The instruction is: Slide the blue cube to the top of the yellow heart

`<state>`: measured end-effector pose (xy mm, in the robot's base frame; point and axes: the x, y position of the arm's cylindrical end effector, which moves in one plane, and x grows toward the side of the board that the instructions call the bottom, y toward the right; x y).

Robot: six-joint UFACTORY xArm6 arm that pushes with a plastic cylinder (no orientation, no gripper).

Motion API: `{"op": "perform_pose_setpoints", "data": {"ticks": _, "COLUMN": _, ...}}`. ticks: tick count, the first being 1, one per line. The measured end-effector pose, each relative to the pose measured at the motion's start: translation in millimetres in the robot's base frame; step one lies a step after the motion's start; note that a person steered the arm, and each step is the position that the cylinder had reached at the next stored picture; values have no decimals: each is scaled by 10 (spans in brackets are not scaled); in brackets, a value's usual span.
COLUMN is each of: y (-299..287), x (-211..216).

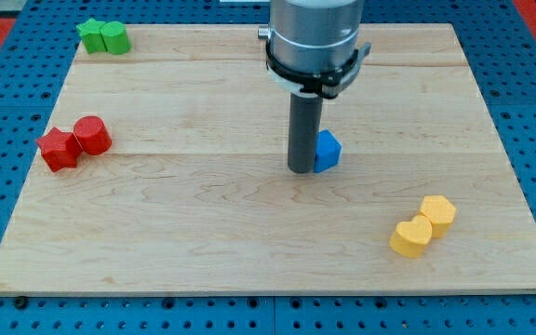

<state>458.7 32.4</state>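
Observation:
The blue cube [327, 151] sits near the board's middle, partly hidden on its left side by my rod. My tip [301, 170] rests on the board just left of the cube, touching or nearly touching it. The yellow heart [410, 236] lies at the lower right, well below and to the right of the cube. A yellow hexagon block [438, 211] sits against the heart's upper right side.
A red star-like block [59, 150] and a red cylinder [92, 135] sit together at the left edge. Two green blocks [103, 37] sit at the top left corner. The wooden board [203, 223] lies on a blue perforated table.

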Motion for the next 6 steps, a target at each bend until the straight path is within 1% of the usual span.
{"op": "perform_pose_setpoints", "data": {"ticks": 1, "y": -84, "x": -231}}
{"op": "perform_pose_setpoints", "data": {"ticks": 2, "y": 265, "x": -308}}
{"op": "perform_pose_setpoints", "data": {"ticks": 3, "y": 745, "x": -227}}
{"op": "perform_pose_setpoints", "data": {"ticks": 4, "y": 973, "x": 41}}
{"op": "perform_pose_setpoints", "data": {"ticks": 5, "y": 1082, "x": 365}}
{"op": "perform_pose_setpoints", "data": {"ticks": 6, "y": 509, "x": 256}}
